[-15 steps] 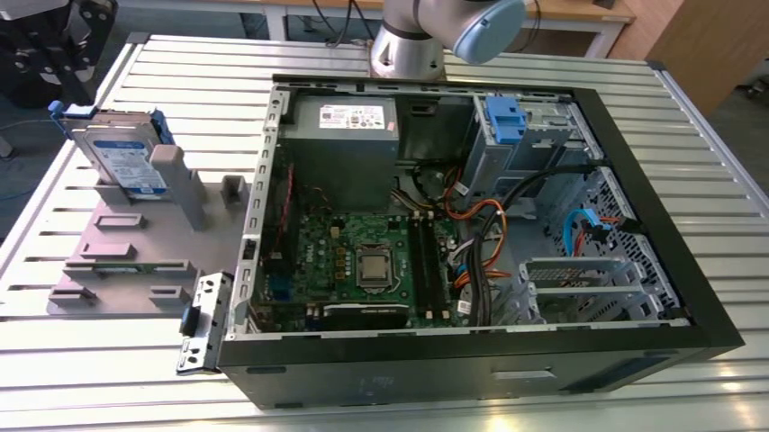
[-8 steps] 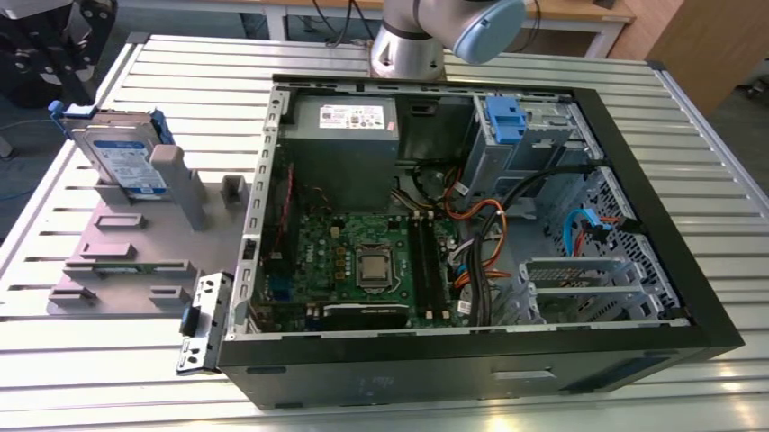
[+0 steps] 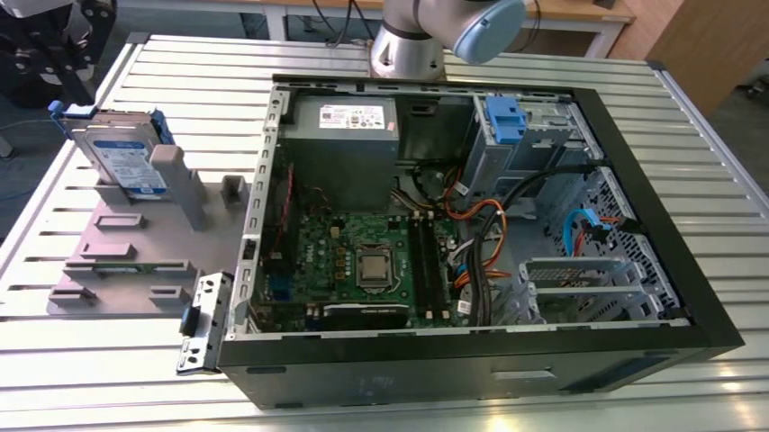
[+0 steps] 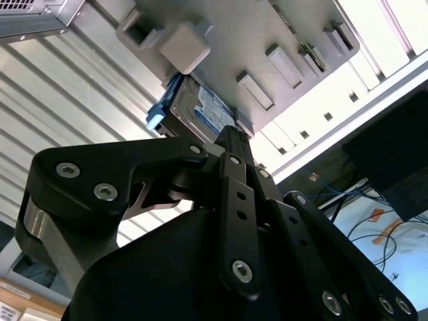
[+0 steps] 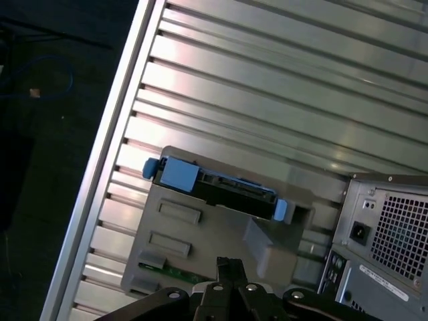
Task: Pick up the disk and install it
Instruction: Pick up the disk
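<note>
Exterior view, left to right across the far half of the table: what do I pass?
disk → power supply → blue latch → blue cable

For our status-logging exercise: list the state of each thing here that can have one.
disk: upright in the grey holder, not gripped.
gripper: shut, empty, apart from the disk.
computer case: on its side, open.

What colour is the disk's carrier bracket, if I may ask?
The bracket is blue, clearest in the first wrist view.
</note>
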Tool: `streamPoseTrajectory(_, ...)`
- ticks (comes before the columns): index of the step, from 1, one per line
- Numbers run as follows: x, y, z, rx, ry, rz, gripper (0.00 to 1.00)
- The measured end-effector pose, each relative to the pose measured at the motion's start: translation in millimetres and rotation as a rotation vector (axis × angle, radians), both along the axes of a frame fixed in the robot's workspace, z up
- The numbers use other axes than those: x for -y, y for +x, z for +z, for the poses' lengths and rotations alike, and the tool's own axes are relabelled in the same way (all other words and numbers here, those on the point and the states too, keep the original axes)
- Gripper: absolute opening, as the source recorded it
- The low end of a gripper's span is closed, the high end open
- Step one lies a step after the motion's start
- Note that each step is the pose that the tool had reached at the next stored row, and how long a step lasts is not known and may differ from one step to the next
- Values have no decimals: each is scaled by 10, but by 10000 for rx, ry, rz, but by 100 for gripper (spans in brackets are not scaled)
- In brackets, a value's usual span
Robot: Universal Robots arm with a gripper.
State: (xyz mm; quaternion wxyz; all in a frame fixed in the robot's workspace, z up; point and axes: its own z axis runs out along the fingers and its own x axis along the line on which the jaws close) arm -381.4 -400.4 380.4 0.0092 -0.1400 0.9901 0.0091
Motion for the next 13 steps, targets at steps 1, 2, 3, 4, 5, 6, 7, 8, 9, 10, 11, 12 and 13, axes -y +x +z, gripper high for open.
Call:
streamPoseTrajectory(1, 0, 0, 0, 0, 0, 47, 11)
streamPoseTrajectory(2, 0, 0, 0, 0, 0, 95, 11)
streamPoseTrajectory(3, 0, 0, 0, 0, 0, 146, 11)
streamPoseTrajectory(4, 0, 0, 0, 0, 0, 193, 11)
streamPoseTrajectory(5, 0, 0, 0, 0, 0, 238, 11)
streamPoseTrajectory(6, 0, 0, 0, 0, 0, 284, 11)
streamPoseTrajectory(7, 0, 0, 0, 0, 0, 329, 11)
streamPoseTrajectory(8, 0, 0, 0, 0, 0, 374, 11)
streamPoseTrajectory(9, 0, 0, 0, 0, 0, 419, 11)
streamPoseTrajectory(10, 0, 0, 0, 0, 0, 468, 11)
streamPoseTrajectory(11, 0, 0, 0, 0, 0, 516, 11)
streamPoseTrajectory(12, 0, 0, 0, 0, 0, 561, 11)
streamPoseTrajectory(13, 0, 0, 0, 0, 0, 606, 11)
